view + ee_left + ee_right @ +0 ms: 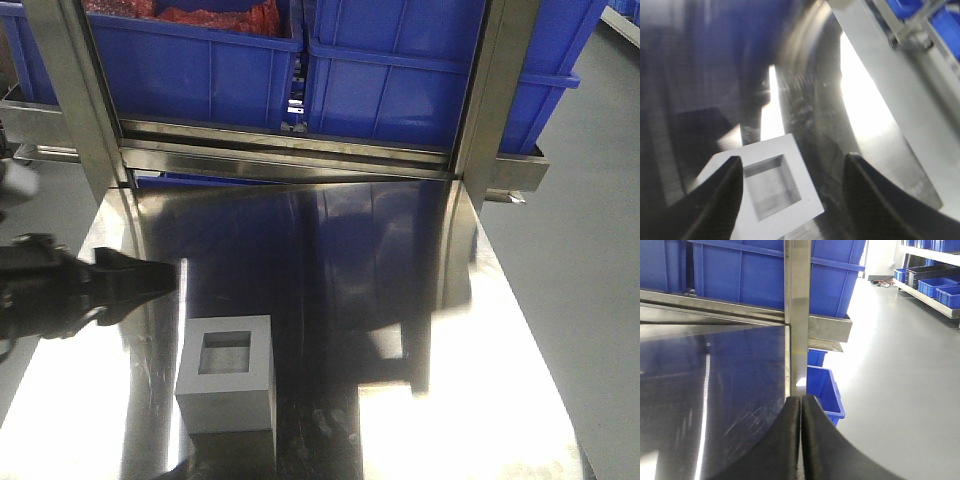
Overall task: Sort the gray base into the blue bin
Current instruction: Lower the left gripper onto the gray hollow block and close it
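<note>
The left gripper has its fingers spread wide and empty. The gray base sits on the desk beneath them with its recess facing up. In the left wrist view the block is skewed to the finger line and off centre, so one finger overlaps its near edge. If the arm drops straight down, that finger would probably land on the top face or dip into the recess instead of passing along a flat side. The polished steel gives little grip, so a nudge could send the block skating or turning. A pinch across corners could let it twist out as it is lifted.

In the front view the left gripper hangs up and to the left of the gray base, apart from it.

The right gripper is pressed closed on nothing, near the upright post at the desk's edge.

Two blue crates stand behind the rail, the left crate holding something red and the right crate. I cannot tell which is the blue bin, so a wrong drop is possible, as is clipping the rail or a rim.
</note>
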